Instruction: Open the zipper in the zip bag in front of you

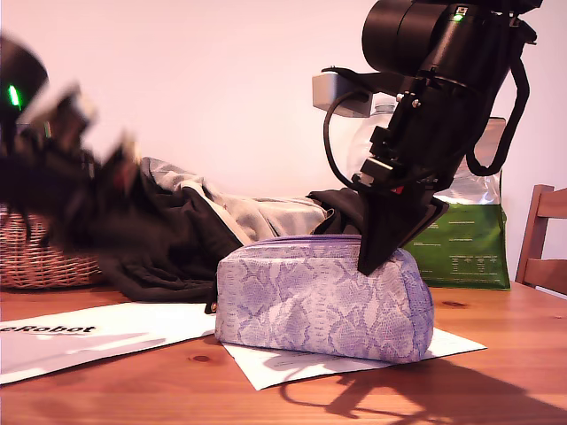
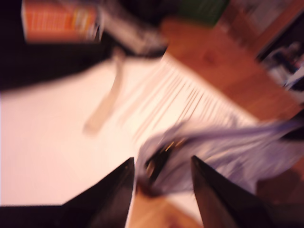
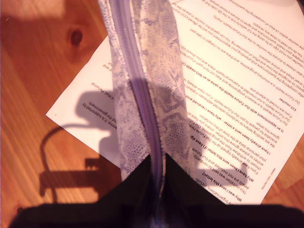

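Observation:
The lilac snakeskin zip bag (image 1: 323,301) lies on a printed sheet in the middle of the wooden table. Its purple zipper (image 1: 297,239) runs along the top and looks closed in the second wrist view (image 3: 142,95). My second gripper (image 1: 368,264) comes down from the exterior view's right and is shut on the bag's top seam (image 3: 158,164), pinching the zip line. The first arm (image 1: 80,186) is a motion blur at the exterior view's left. My first gripper (image 2: 162,159) is open, and the bag's end with a small dark pull (image 2: 154,171) shows blurred between its fingers.
A wicker basket (image 1: 35,258) and a heap of dark and grey clothes (image 1: 186,226) lie behind the bag. A green and silver foil bag (image 1: 461,239) and a wooden chair (image 1: 545,239) stand at the exterior view's right. White paper (image 1: 89,335) lies at the table's left and under the bag.

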Robot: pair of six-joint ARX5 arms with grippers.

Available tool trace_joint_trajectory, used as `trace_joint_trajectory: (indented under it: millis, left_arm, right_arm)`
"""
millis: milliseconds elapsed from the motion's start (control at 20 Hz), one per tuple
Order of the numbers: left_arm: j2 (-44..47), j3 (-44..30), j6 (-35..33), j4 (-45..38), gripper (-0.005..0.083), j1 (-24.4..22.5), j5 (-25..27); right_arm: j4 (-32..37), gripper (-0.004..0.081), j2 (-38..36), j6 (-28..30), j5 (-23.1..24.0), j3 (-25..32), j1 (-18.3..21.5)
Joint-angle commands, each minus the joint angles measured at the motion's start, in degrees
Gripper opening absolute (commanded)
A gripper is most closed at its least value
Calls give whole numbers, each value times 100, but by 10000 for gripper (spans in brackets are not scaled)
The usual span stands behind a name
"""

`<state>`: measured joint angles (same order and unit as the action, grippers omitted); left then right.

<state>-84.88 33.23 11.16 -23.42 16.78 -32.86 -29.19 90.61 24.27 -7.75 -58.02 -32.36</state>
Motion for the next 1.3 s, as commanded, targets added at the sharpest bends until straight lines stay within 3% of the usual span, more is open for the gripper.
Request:
trace_joint_trajectory:
  millis: [0,100,250,650,750,800,850,900,950,1000,1100,1250]
  left_arm:
    - [140,-20,-50,-52,331,11,-9]
    - [199,-20,-66,-48,331,9,-7]
    - [199,-20,-66,11,331,11,-9]
    - [212,-20,-66,0,314,11,-57]
    - [278,-20,-63,50,226,11,-291]
    - [350,-20,-63,109,147,11,-407]
    - [459,-20,-63,177,39,11,-444]
    - [601,-20,-68,260,-26,15,-420]
    - [756,-20,-68,319,-19,22,-337]
    - [944,-20,-96,422,-19,37,-153]
    - [1281,-22,-424,682,-19,105,415]
    - [1604,-35,-586,907,-19,140,938]
  right_arm:
    - [-9,209,61,11,15,68,-37]
    - [-22,376,61,-46,11,68,-81]
    - [-24,486,50,-48,-33,57,-173]
    - [-365,500,-732,-55,-232,2,-245]
    - [-625,498,-1097,-52,-245,2,-247]
    - [-787,481,-1268,-81,-286,2,-247]
    - [-940,415,-1436,-188,-321,2,-249]
    - [-1045,282,-1574,-350,-332,2,-249]
    - [-1058,91,-1674,-439,-391,2,-247]
    - [-992,-15,-1735,-861,-459,4,-245]
    - [-557,-14,-1773,-1375,-372,13,-238]
    - [796,-13,-1781,-2033,468,291,-238]
